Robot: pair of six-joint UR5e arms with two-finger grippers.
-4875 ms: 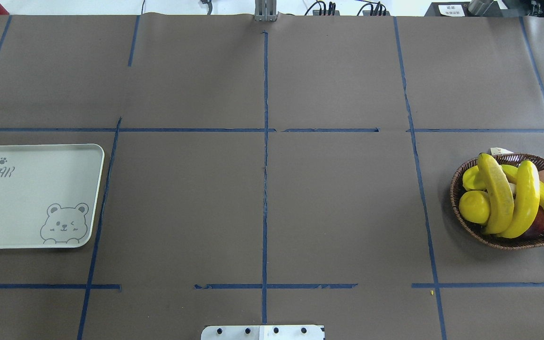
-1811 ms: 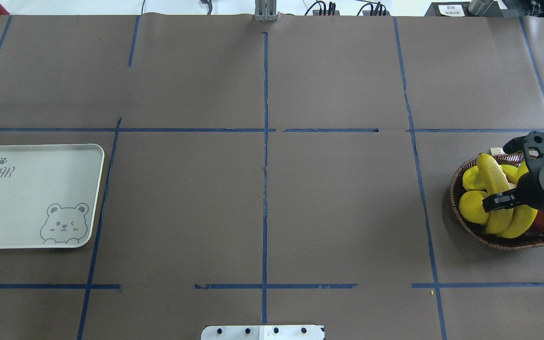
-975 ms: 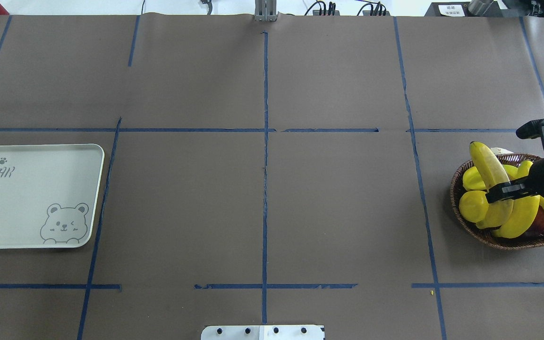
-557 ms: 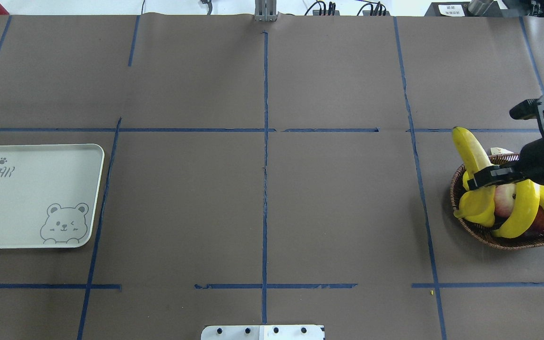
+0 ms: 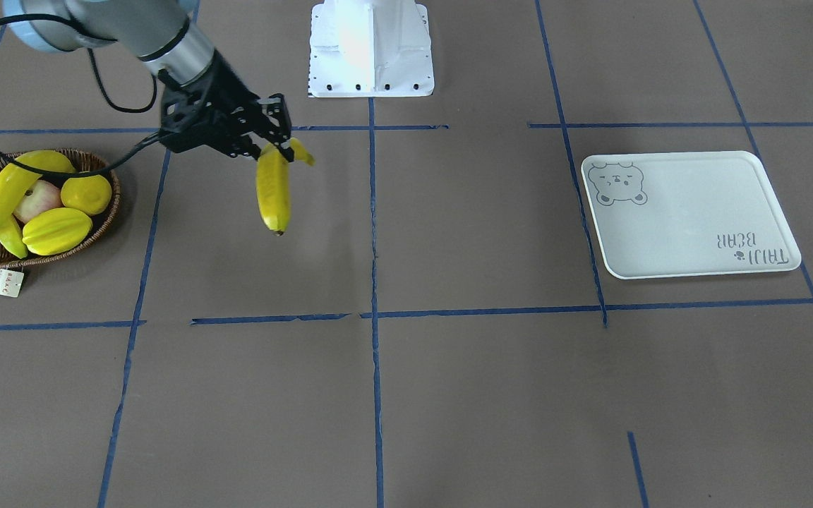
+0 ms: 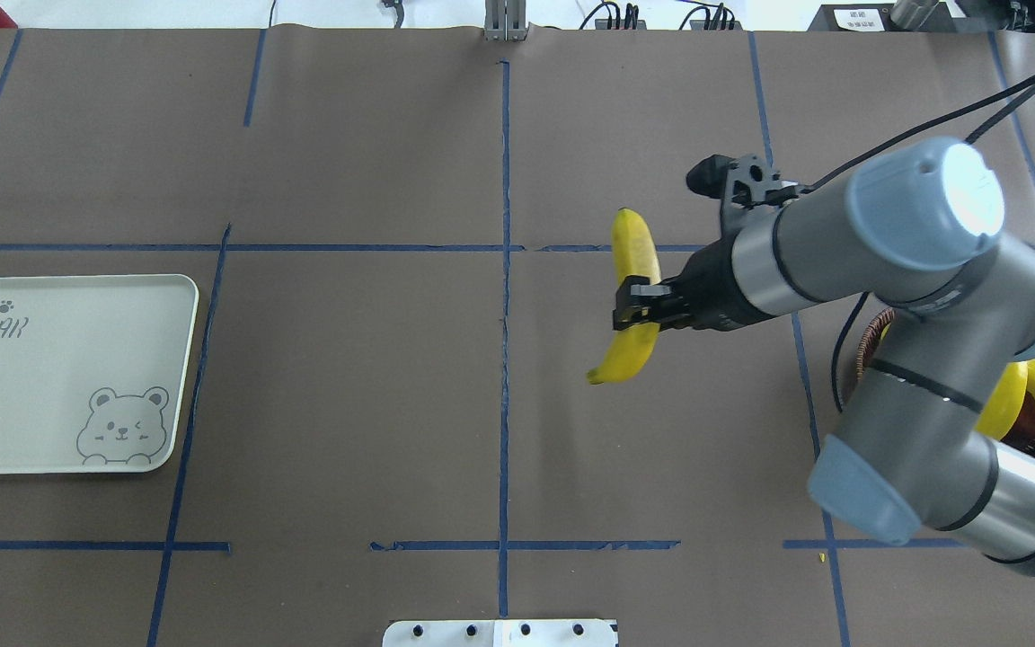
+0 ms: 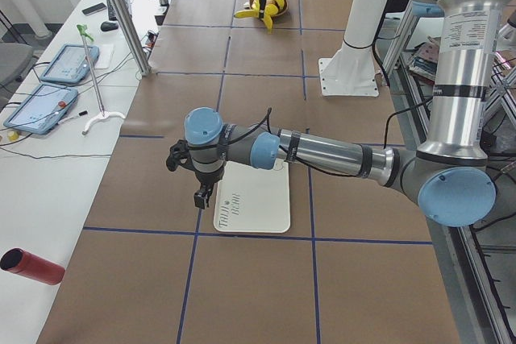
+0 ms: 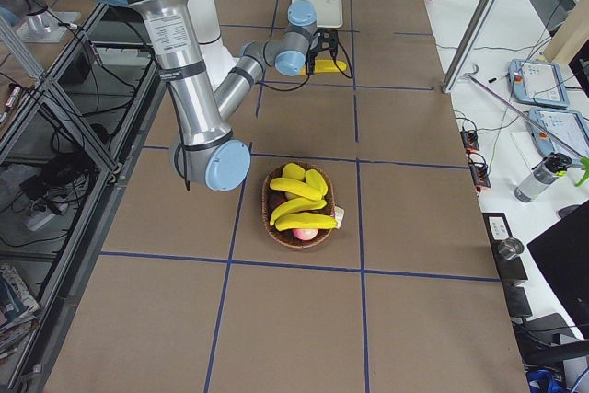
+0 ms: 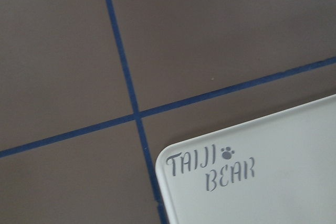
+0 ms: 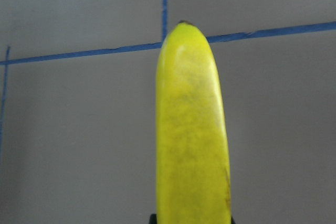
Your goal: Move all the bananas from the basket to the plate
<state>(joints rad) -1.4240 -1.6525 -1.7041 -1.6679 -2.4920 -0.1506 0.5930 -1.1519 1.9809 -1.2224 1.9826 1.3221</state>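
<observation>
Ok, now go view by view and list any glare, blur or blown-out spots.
Front-facing view: the robot base is blown out to white. Overhead view: glare whitens the right arm's joint cap. Right wrist view: the held banana stands mid-frame, slightly soft, with a pale sheen. Left wrist view: the plate lettering reads crisp.

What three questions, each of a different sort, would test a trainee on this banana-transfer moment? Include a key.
1. True or false: the plate holds no banana.
2. Choose one. The right gripper is: A) open and empty; B) shut on a banana; C) out of every view.
3. Fill in: the held banana hangs between the basket and the plate, above the ____.

Key: 1 true; 2 B; 3 table.
</observation>
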